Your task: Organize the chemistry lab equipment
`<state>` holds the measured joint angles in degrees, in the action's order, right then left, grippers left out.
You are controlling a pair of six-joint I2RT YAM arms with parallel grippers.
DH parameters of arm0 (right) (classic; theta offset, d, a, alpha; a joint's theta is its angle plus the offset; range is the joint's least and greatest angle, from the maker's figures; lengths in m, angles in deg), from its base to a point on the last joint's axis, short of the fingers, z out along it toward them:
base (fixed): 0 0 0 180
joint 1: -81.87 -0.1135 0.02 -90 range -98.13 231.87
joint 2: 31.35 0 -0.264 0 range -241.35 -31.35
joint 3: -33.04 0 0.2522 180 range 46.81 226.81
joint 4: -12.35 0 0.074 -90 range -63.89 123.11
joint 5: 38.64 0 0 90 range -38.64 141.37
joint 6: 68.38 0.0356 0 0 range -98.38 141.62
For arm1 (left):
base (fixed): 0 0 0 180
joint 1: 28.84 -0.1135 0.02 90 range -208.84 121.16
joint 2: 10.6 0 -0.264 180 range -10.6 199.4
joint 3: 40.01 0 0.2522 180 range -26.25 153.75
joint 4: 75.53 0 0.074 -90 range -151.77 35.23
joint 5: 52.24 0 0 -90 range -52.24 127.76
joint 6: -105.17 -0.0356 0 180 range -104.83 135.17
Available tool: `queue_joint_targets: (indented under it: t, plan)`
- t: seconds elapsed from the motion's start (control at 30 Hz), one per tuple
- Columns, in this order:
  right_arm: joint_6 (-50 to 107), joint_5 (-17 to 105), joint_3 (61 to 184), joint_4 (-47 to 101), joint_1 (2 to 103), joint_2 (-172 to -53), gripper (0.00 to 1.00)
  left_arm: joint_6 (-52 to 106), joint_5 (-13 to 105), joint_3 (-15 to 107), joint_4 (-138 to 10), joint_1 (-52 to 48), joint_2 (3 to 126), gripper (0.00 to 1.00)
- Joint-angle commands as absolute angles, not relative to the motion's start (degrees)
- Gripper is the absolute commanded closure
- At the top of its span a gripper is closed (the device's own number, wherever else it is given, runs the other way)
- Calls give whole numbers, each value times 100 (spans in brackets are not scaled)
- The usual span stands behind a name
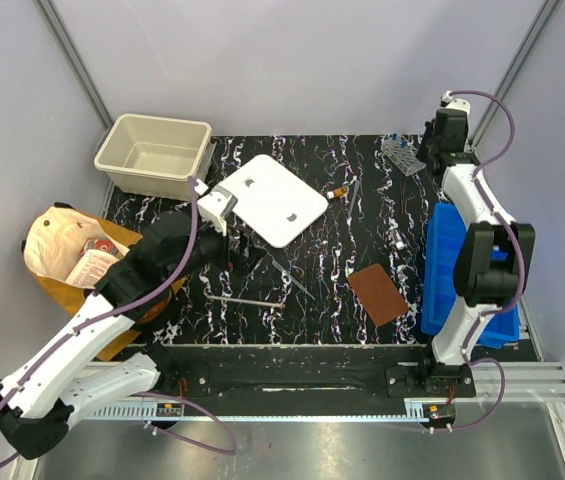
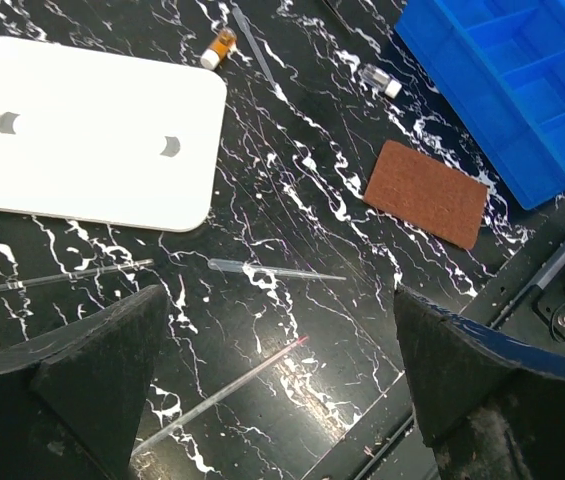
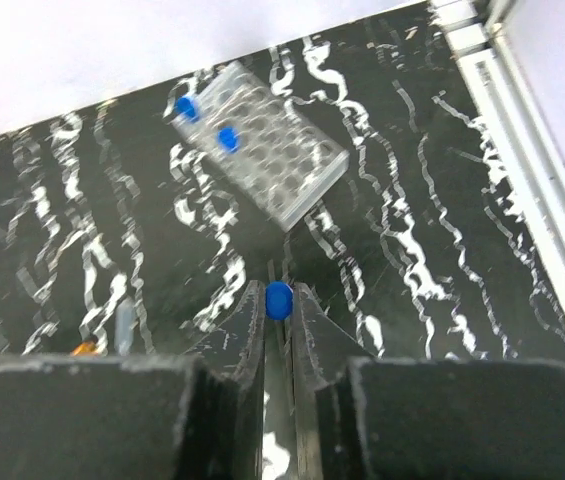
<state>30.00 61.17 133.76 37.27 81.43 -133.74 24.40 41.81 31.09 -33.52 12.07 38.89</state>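
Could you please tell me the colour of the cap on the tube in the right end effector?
The small round cap is blue, clearest in the right wrist view.

Even bright light — soft shadows; right wrist view blurry, tube rack (image 3: 262, 150) smeared; others sharp.

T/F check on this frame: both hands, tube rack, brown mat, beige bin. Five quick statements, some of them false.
1. The left hand is open and empty. True.
2. The right hand holds nothing. False: it is shut on a blue-capped tube.
3. The clear tube rack holds two blue-capped pieces. True.
4. The brown mat lies inside the blue tray. False: it lies on the table beside the tray.
5. The white lid covers the beige bin. False: the lid lies flat on the table and the bin is open.
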Motion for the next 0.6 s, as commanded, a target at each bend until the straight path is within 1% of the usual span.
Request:
queue_joint_targets:
  t: [0.0,0.07,0.27,0.57]
  plan:
    - [2777,6464,14233,3244,8459,-14137,88,2378,3802,3088,-3531,1230,3616,1]
    - [2812,6481,14566,3253,8547,-14489,88,2387,3530,3070,-3531,1230,3554,1]
    - [2874,6288,15261,3262,8636,-15202,88,2378,3301,3070,-3540,1230,3458,1]
    - [3005,5875,15596,3191,8644,-15651,88,2387,3283,3052,-3575,1221,3484,1]
